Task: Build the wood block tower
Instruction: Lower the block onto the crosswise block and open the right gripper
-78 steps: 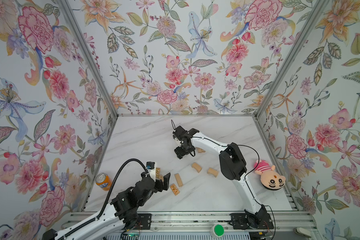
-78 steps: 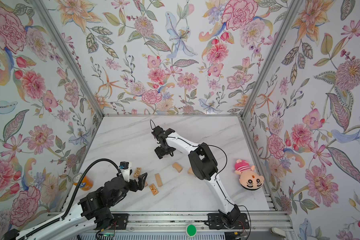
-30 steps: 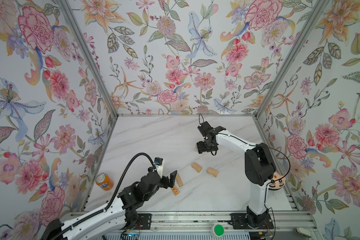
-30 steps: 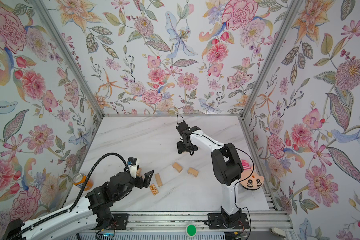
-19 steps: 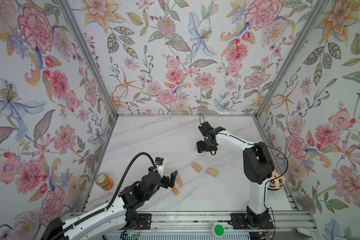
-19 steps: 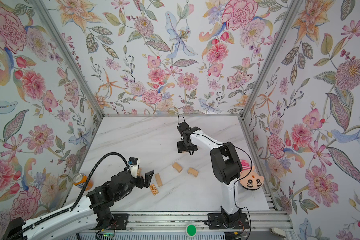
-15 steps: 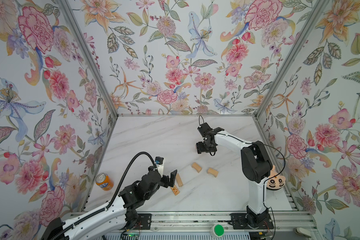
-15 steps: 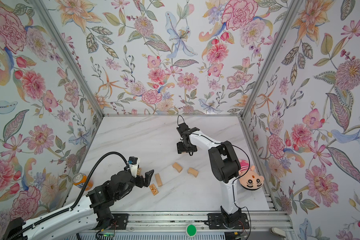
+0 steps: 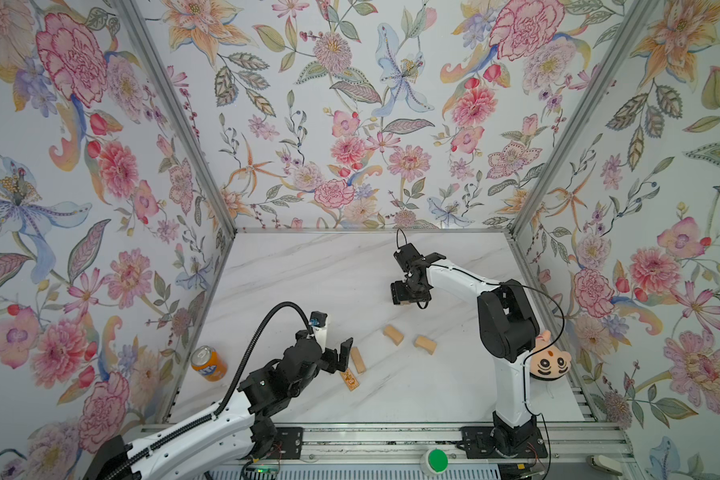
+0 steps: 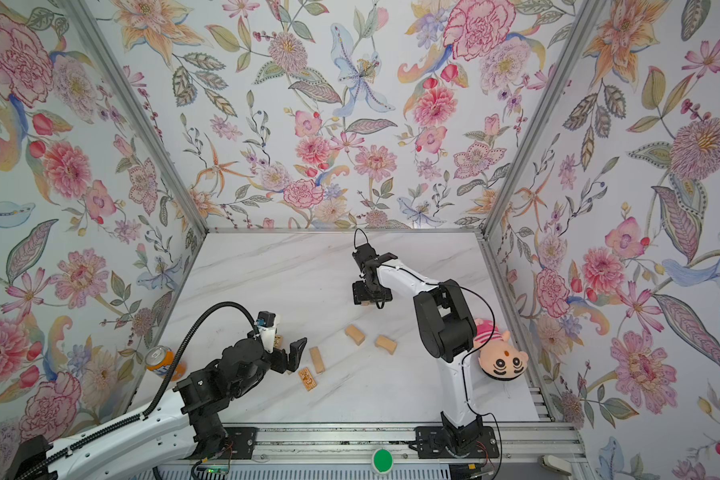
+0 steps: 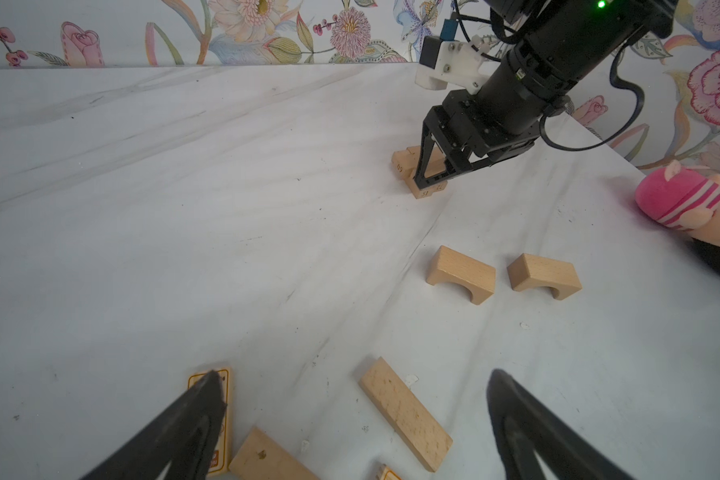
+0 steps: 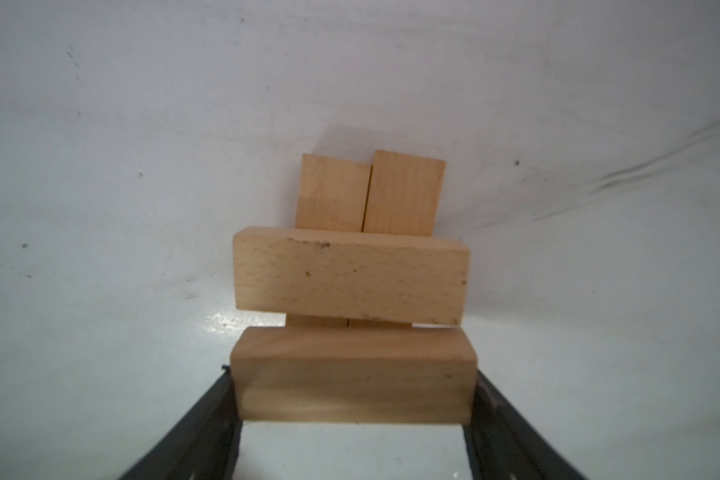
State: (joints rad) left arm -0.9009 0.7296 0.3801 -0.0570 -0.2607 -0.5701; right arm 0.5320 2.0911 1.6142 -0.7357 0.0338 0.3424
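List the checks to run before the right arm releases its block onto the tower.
1. Grip: right jaws clamp the held block end to end: ok.
2. Alignment: held block parallel to the crosswise block beside it: ok.
3. Base: base pair side by side, touching: ok.
4. Seating: held block flat on the base pair: cannot tell, underside hidden.
5. Clearance: left jaws open, empty, away from the tower: ok.
6. Stock: flat block and arch blocks lie loose for later layers: ok.
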